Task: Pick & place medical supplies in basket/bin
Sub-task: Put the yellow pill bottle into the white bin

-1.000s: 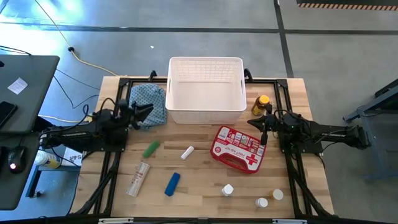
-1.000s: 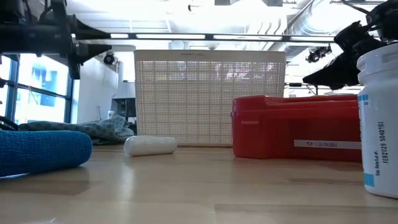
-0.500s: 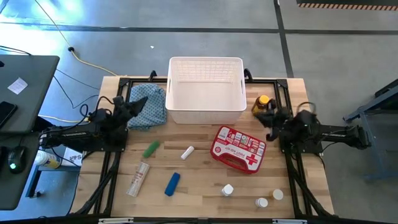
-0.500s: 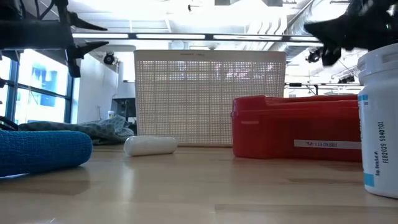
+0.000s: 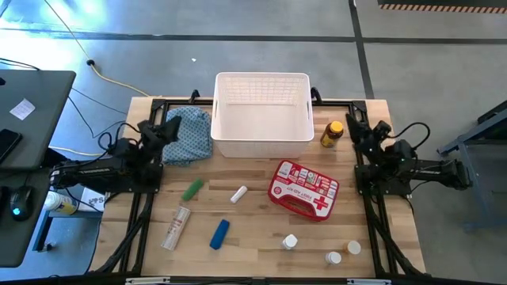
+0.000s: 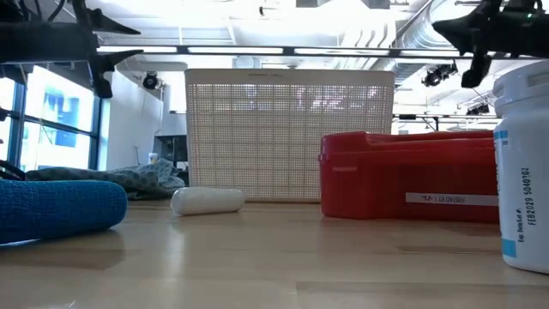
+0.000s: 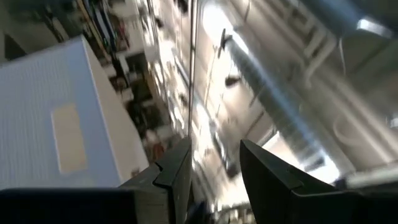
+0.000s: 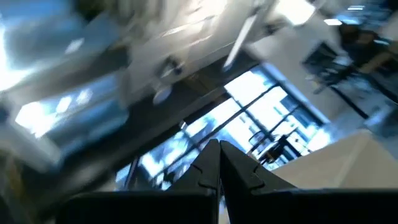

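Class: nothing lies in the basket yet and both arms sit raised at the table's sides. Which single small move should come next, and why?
Probably lower the right tool, fingers together and empty, toward the amber bottle. That bottle stands nearest it, beside the empty basket. The left tool waits open over the cloth.

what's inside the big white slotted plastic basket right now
In the high view the large white slotted plastic basket shows only its bare white floor; no supplies lie in it. From the low view its grid wall hides the inside.

white pill bottle (image 6: 523, 172) label "5040102", red first-aid case (image 5: 303, 190) red cross
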You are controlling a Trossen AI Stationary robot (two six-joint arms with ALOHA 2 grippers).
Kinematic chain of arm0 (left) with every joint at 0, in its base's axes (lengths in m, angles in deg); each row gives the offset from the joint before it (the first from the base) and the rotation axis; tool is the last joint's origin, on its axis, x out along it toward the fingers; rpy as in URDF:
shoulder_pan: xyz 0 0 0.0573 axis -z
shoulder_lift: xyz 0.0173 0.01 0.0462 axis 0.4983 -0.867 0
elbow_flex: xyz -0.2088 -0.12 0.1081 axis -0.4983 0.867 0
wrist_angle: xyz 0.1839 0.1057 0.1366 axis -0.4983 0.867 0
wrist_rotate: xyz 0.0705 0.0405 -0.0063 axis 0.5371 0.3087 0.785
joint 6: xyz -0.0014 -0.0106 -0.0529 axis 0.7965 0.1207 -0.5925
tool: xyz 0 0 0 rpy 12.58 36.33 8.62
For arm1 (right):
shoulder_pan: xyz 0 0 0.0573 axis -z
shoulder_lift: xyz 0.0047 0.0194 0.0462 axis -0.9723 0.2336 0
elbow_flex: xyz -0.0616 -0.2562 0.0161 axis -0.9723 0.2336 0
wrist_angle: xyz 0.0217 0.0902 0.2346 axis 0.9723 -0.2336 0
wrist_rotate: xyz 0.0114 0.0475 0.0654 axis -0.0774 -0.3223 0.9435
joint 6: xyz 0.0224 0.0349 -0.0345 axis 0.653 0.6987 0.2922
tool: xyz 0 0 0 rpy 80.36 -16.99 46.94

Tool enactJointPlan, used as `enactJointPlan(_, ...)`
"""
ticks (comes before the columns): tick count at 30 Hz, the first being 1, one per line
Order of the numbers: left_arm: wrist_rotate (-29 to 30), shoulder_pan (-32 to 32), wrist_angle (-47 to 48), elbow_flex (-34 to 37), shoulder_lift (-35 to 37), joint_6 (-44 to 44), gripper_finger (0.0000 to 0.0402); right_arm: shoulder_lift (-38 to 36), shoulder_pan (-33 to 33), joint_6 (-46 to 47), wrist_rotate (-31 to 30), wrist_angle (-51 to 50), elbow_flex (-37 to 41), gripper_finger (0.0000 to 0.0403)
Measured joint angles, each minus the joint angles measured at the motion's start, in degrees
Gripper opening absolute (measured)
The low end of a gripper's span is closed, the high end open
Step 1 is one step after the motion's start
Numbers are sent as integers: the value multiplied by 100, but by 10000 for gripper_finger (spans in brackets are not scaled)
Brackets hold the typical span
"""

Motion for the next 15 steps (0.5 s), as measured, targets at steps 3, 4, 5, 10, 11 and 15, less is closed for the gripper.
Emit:
enactJointPlan(3,244,0,-104,-131,-1,255,170,2,0,463,-539,268,0,0)
enactJointPlan(4,227,0,-49,-250,-11,394,170,2,0,461,-606,358,-6,0)
enactJointPlan(5,197,0,58,-401,-40,538,170,2,0,414,-634,359,-48,1)
enactJointPlan(10,193,0,1593,-1605,-577,1481,170,99,0,-515,-822,-647,-892,28)
enactJointPlan(11,219,0,2083,-1909,-749,1647,170,148,0,-771,-913,-1067,-1142,40)
enactJointPlan(15,252,0,3990,-3061,-1558,1939,170,363,0,-1448,-1376,-3352,-2327,101)
